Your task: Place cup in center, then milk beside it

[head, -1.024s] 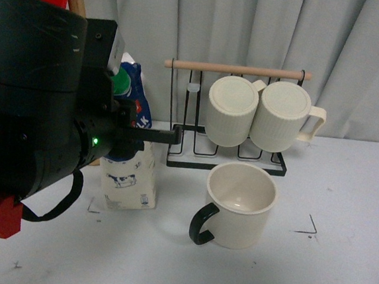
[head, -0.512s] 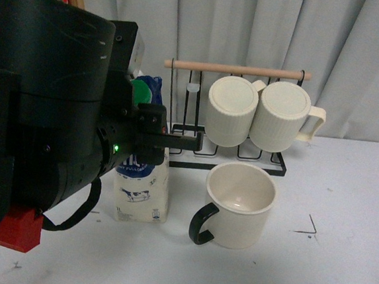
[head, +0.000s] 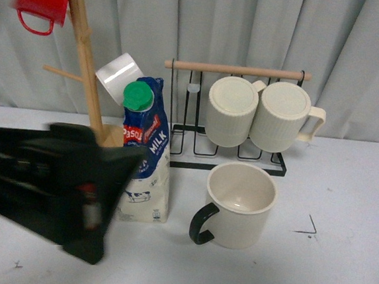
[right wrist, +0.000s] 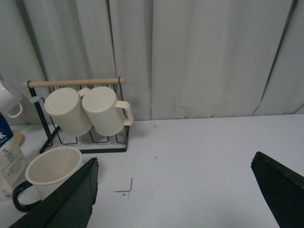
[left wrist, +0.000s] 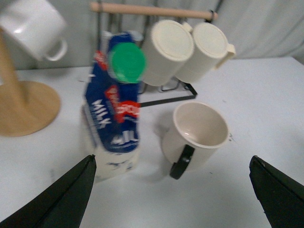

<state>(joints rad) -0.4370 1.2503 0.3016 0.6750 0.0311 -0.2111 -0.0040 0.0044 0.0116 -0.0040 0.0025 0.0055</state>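
My left gripper (left wrist: 173, 190) shows wide-spread jaws holding nothing, both fingers clear of the milk (head: 145, 153) and the cup (head: 238, 204). My right gripper (right wrist: 173, 190) is spread wide too, over bare table (right wrist: 199, 156). The glossy blue-and-white carton with its round green cap stands upright just beside the smooth cream cup, whose black loop handle faces me.
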